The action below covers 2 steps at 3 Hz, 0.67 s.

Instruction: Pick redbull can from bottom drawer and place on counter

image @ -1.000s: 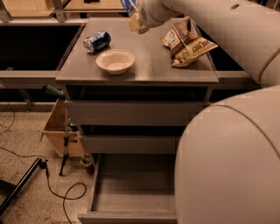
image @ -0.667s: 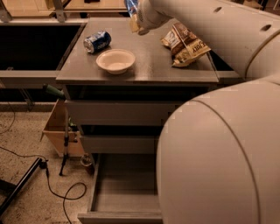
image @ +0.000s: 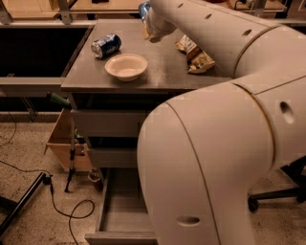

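Setting: a flat grey metallic counter (image: 167, 72) tops a three-drawer cabinet on a speckled floor (image: 28, 158).

The slim blue-and-silver redbull can (image: 144, 8) is held aloft over the rear edge of the counter, and only its upper part shows above the two-finger gripper (image: 152, 26). The fingers appear clamped on the can's body. The can is judged light, rigid and smooth-walled. Its thin wall would dent under a hard squeeze, so a mid-body hold across the diameter suits it best. It is narrow-based and should be set down upright on bare metal.

On the counter, in front of and below the gripper, sits a round white bowl (image: 126, 66). To the left of the bowl a wider blue can with white lettering (image: 105, 45) lies on its side. On the other side lies a crumpled brown-and-white snack bag (image: 196, 55). Bare counter lies between these three things.

The wide shallow grey bottom drawer (image: 122, 210) stands pulled out, and its visible part holds nothing. The large cream robot arm (image: 215, 143) hides the rest of it. Beside the cabinet stands an open cardboard box (image: 64, 143), and a black cable (image: 62, 210) loops across the floor.
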### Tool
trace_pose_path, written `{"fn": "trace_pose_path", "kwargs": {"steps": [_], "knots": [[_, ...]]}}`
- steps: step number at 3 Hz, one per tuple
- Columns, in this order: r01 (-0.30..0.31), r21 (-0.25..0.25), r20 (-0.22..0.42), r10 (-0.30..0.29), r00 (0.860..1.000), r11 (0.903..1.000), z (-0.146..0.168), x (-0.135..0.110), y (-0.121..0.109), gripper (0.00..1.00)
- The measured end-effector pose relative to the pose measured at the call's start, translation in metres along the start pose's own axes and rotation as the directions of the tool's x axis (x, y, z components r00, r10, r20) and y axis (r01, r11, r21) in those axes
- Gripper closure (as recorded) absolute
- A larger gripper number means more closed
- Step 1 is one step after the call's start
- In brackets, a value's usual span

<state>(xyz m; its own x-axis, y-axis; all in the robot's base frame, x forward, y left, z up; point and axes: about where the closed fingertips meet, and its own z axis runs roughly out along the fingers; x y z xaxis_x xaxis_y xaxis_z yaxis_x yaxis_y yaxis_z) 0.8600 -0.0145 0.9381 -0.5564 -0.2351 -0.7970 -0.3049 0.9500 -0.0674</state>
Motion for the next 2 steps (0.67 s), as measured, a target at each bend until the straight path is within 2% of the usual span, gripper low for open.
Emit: {"fn": "trace_pose_path", "kwargs": {"steps": [1, 2], "knots": [[-0.002, 0.010, -0.035, 0.003, 0.999, 0.9999, 0.018, 0.008, -0.004, 1.00], [0.004, 0.005, -0.067, -0.003, 0.998, 1.0000, 0.031, 0.014, -0.006, 0.83]]}}
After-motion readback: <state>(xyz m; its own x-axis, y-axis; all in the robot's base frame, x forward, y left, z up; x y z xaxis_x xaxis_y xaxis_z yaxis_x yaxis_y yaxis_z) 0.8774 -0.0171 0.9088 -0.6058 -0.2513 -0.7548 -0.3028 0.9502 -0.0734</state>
